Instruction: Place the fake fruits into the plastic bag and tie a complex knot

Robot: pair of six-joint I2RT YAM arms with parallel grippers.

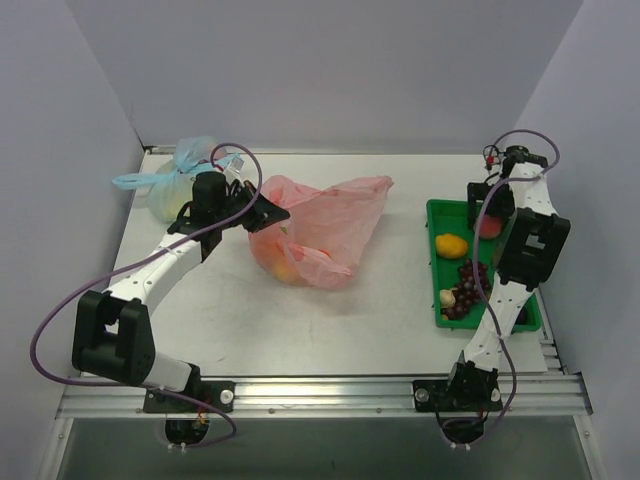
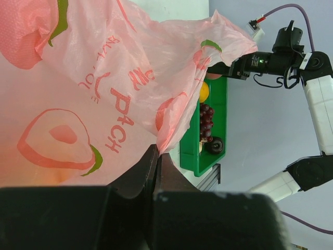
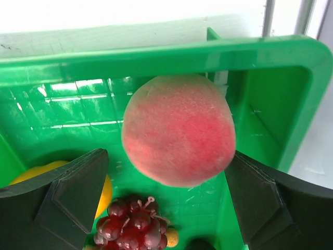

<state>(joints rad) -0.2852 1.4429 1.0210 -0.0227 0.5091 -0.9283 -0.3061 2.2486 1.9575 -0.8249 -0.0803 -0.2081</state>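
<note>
The left tool [image 1: 272, 213] is closed on the bag [image 1: 325, 225]. In the left wrist view its fingers [image 2: 148, 166] meet with a fold of the pink film pinched between them. The bag lies crumpled near the middle of the worktop [image 1: 300, 330], its rim raised on the left where the tool grips it. An orange fruit [image 1: 285, 268] shows through the film at the bag's near end.

The right tool [image 1: 489, 208] hangs over the far end of the green tray [image 1: 432, 215], which sits on the right side of the worktop. Its jaws stand wide apart, one on each side of the peach [image 3: 179, 130]. The left finger is clear of the peach. Whether the right finger touches it cannot be told.

The peach rests against the tray's far wall. Nearer in the tray lie a yellow fruit [image 1: 451, 245], then the grapes [image 1: 470, 285] with a small pale piece [image 1: 447, 297] just beside them.

A tied blue bag [image 1: 175, 185] sits at the far left corner of the worktop, behind the left arm.
</note>
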